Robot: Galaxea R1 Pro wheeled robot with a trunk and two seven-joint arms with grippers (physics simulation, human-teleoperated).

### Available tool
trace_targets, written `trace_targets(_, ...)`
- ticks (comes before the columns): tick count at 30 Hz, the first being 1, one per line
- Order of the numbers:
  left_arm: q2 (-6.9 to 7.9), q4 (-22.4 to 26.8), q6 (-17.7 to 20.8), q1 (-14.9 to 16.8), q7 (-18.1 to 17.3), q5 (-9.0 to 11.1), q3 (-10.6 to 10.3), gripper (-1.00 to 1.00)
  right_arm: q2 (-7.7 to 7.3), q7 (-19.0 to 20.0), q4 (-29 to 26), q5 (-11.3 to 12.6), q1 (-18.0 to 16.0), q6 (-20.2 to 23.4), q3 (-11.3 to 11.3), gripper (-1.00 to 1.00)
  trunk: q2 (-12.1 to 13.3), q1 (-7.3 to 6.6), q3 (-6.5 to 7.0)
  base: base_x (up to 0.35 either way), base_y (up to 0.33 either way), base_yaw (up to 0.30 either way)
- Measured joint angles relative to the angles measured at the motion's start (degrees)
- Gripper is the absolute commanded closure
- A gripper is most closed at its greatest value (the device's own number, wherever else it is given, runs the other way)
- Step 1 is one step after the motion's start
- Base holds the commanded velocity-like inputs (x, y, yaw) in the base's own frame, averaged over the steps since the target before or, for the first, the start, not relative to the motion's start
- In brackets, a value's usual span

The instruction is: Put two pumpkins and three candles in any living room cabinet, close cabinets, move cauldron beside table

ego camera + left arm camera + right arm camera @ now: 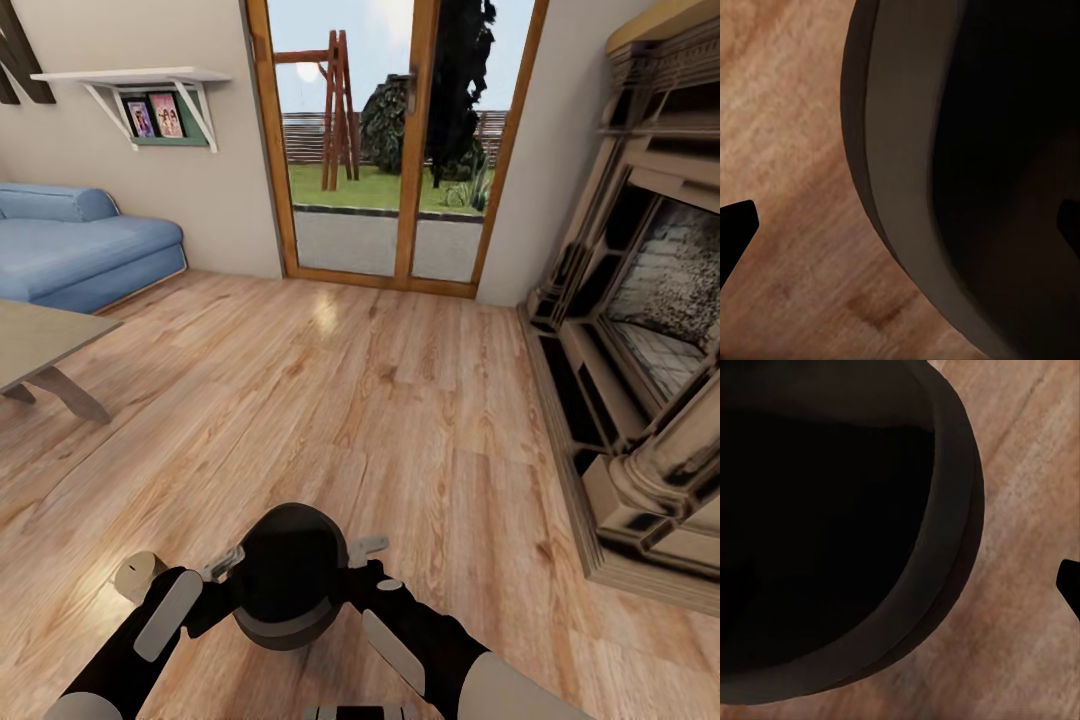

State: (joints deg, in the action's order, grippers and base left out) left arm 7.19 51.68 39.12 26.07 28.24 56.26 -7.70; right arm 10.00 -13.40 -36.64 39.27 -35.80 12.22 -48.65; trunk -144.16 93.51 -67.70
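Cauldron (290, 588) between both arms; no writing.

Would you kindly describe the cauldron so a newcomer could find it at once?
Start from the wide wooden floor in front of the glass doors. Near the robot, held between its two arms, is the cauldron: squat, round and matte black, the only dark pot there.

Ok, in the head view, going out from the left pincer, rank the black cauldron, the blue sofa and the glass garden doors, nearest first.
1. The squat matte-black cauldron, right at the left pincer, bottom centre.
2. The soft blue sofa, far left against the wall.
3. The wood-framed glass garden doors, farthest, at the room's back.
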Motion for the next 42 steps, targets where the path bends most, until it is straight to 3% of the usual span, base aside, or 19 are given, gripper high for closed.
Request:
trace_targets(9,0.01,0.0,0.0,0.0,0.0,0.0,0.0,-1.0,0.0,0.0,0.4,0.2,0.0,-0.3,0.1,-1.0,-0.1,0.21,-1.77,0.0,0.0,0.0)
trace_targets(22,-0.05,0.0,0.0,0.0,0.0,0.0,0.0,-1.0,0.0,-0.3,2.5,0.4,0.0,-0.7,0.4,-1.0,-0.1,0.21,-1.77,0.0,0.0,0.0)
trace_targets(28,-0.04,0.0,0.0,0.0,0.0,0.0,0.0,-1.0,0.0,-0.4,4.7,0.9,0.0,-3.5,0.4,-1.0,-0.1,0.21,-1.77,0.0,0.0,0.0)
trace_targets(42,0.03,0.4,0.0,0.0,0.0,0.0,0.0,-1.0,0.0,-0.1,4.6,0.2,-0.5,-5.2,0.3,-1.0,-0.1,0.21,-1.77,0.0,0.0,0.0)
